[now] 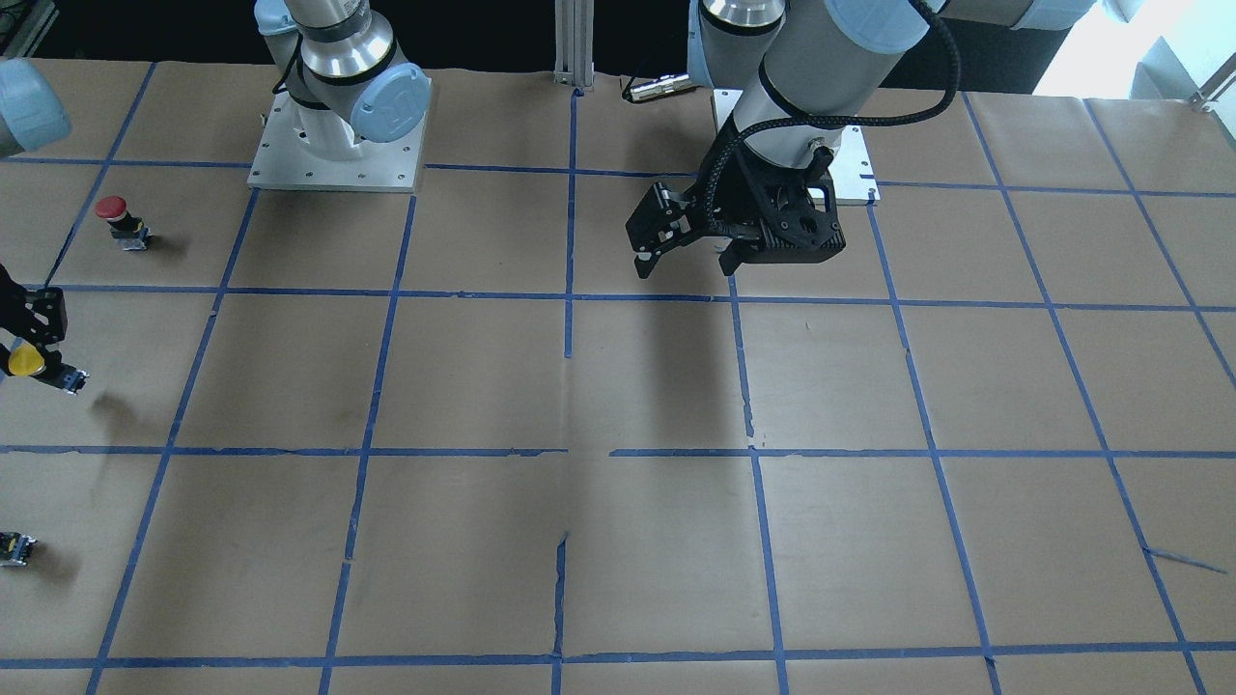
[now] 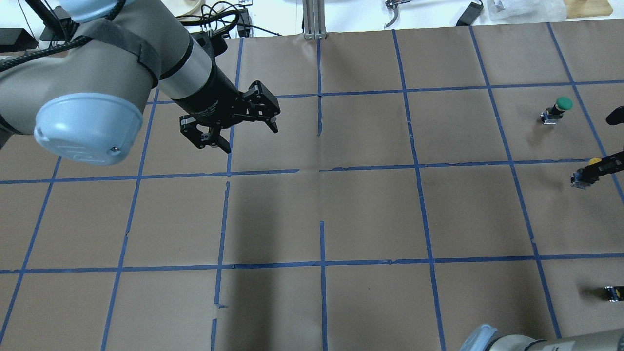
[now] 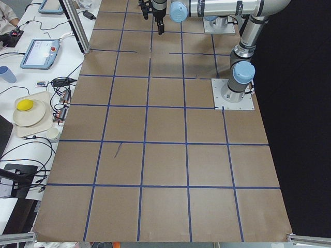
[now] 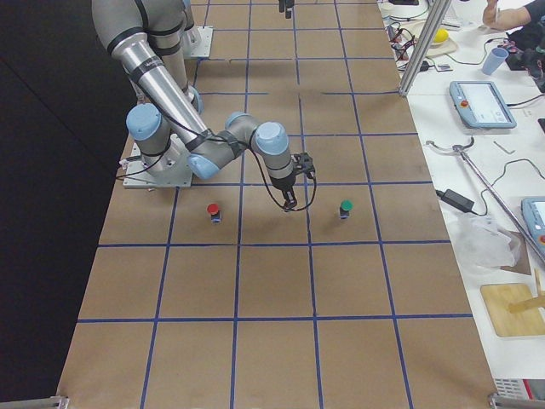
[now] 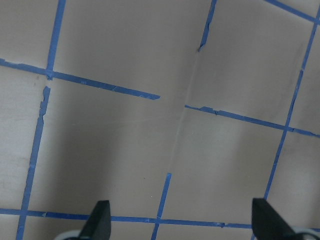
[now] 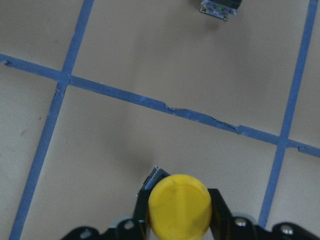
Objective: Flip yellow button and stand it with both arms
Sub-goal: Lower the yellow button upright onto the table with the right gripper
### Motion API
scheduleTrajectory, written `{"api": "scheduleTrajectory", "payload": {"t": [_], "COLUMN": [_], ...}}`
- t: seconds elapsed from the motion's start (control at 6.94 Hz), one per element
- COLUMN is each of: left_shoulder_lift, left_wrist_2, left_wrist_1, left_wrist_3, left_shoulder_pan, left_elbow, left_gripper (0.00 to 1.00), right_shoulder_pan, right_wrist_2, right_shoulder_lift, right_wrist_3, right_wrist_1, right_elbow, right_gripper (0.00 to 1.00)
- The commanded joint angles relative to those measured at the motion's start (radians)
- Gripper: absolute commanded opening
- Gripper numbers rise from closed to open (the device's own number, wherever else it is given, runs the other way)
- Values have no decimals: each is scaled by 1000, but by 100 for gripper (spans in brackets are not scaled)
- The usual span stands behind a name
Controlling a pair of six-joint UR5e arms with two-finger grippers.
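The yellow button [image 6: 180, 214] has a round yellow cap and a short dark body. My right gripper [image 1: 43, 369] is shut on it, with a finger [image 6: 220, 216] on each side of the cap. It holds the button tilted, just above the paper at the table's right end; it also shows in the overhead view [image 2: 593, 161]. My left gripper [image 2: 251, 140] hangs open and empty over the far middle of the table [image 1: 686, 265], with both fingertips wide apart in the left wrist view [image 5: 182, 222].
A red-capped button [image 1: 114, 217] and a green-capped button [image 2: 560, 105] stand on either side of the right gripper. The red-capped button's black body shows at the right edge of the overhead view, its cap out of sight. Brown paper with blue tape lines [image 2: 321, 168] covers the table.
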Motion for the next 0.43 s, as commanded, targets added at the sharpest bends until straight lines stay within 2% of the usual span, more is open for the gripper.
{"api": "scheduleTrajectory", "payload": {"t": [0.0, 0.14, 0.29], "left_shoulder_lift": [34, 48, 63], "left_wrist_2": [125, 144, 144], "left_wrist_1": [-32, -45, -102], "left_wrist_3": [47, 170, 190], "left_shoulder_pan": [5, 33, 85], "left_elbow": [-7, 2, 11], "left_gripper": [100, 100, 100], "right_shoulder_pan": [-12, -12, -12], "right_wrist_2": [4, 5, 2], "right_shoulder_lift": [10, 10, 10], "right_wrist_3": [-1, -4, -9], "right_wrist_1": [11, 6, 6], "right_elbow": [8, 32, 37], "right_gripper": [16, 17, 21]}}
